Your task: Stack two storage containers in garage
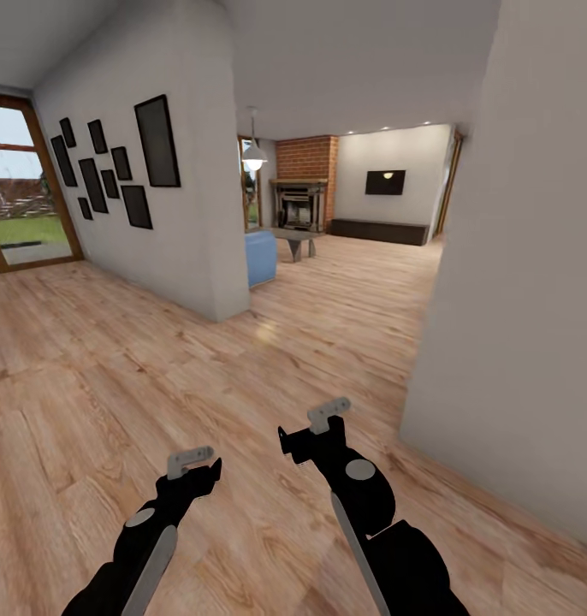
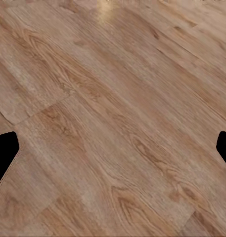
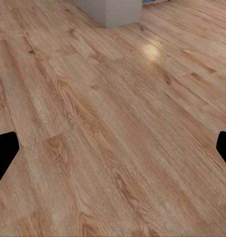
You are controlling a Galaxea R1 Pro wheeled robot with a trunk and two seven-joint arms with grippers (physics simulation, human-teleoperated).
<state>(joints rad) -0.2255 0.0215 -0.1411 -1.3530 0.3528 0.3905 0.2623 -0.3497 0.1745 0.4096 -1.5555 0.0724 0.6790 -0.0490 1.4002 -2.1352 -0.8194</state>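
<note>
Over wood floor (image 1: 114, 359): 2 arms, both jaws spread, holding nothing; 1 fireplace (image 1: 299, 204) ahead.

I see a bright room. Daylight comes in through the glass door (image 1: 24, 184) on the far left, and small ceiling lights glow far away. A shiny patch sits on the wood floor (image 1: 263, 332). Wall lines bend near the edges. Both wrist pictures look a bit soft.

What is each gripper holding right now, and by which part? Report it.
Nothing is held. The left gripper and right gripper both hang open over the light wood plank floor, with bare planks between their fingers.
</note>
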